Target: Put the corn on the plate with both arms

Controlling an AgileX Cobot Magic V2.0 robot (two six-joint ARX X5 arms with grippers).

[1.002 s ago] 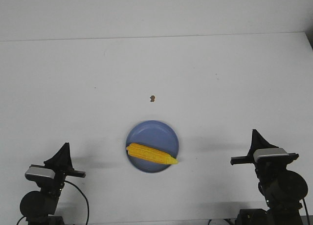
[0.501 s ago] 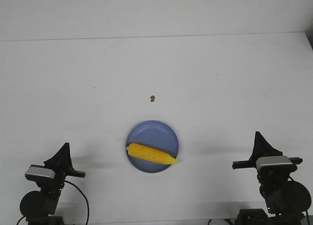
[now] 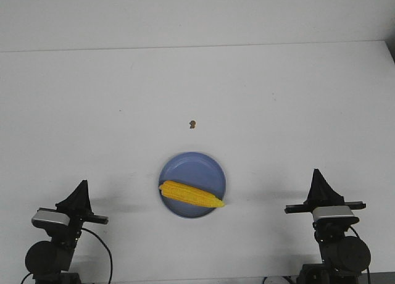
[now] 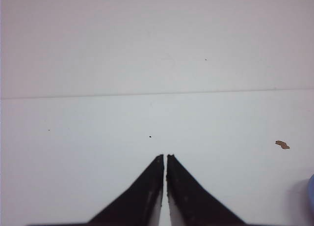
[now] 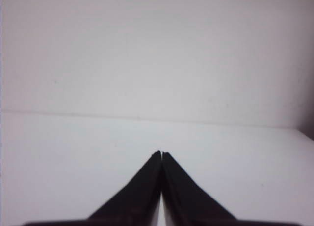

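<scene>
White table (image 3: 92, 99) holds corn (image 3: 191, 194) on plate (image 3: 191, 167), between both closed grippers

The yellow corn cob (image 3: 191, 195) lies slantwise across the blue plate (image 3: 192, 169), tip overhanging the rim toward the right claw (image 3: 320, 184), between both claws.

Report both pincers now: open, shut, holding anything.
Left pincer: shut, holding nothing, off to the side of the plate.
Right pincer: shut, holding nothing; the corn lies on the plate.
</scene>
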